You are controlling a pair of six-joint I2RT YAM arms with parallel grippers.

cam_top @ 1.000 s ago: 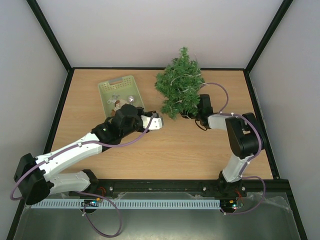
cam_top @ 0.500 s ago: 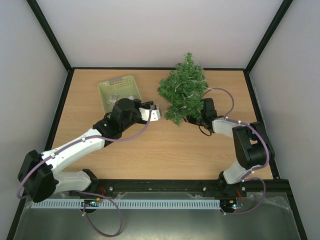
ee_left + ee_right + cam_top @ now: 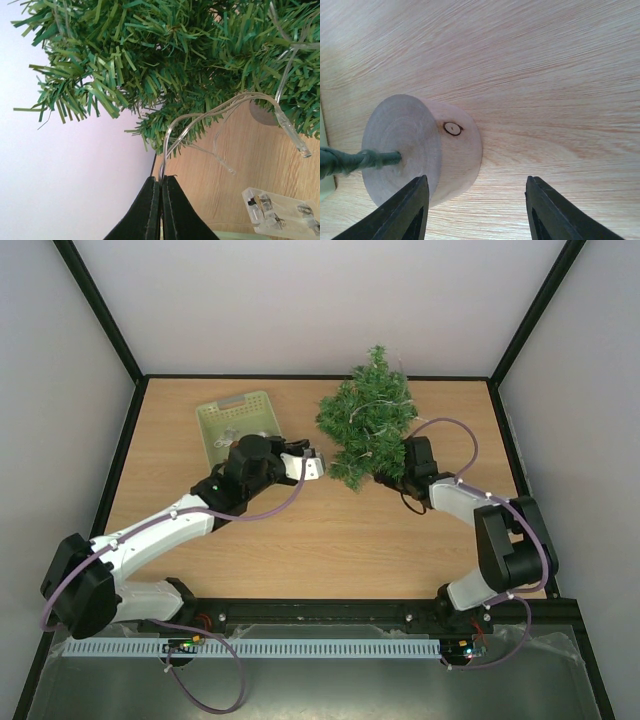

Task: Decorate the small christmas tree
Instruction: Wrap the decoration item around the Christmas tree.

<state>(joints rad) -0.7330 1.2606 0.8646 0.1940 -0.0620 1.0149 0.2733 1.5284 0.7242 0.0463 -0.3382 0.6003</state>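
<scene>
The small christmas tree [image 3: 368, 418] stands at the back right of the table, with a clear light string draped in its branches. It fills the top of the left wrist view [image 3: 165, 55]. My left gripper [image 3: 317, 464] is just left of the tree. In its wrist view it [image 3: 161, 179] is shut on the clear wire [image 3: 200, 117] of the light string. The string's clear battery box [image 3: 280, 215] lies on the wood. My right gripper [image 3: 389, 476] is at the tree's foot. In its wrist view it [image 3: 477, 200] is open beside the round wooden base [image 3: 420, 150], not touching it.
A pale green basket [image 3: 213, 421] with several small ornaments sits at the back left, just behind my left wrist. Black frame posts and grey walls bound the table on three sides. The right arm's cable [image 3: 455, 430] loops beside the tree.
The tree has shifted a little to the right and stands more upright. My left gripper moved back and right with the wire. My right gripper followed the tree's foot to the right.
</scene>
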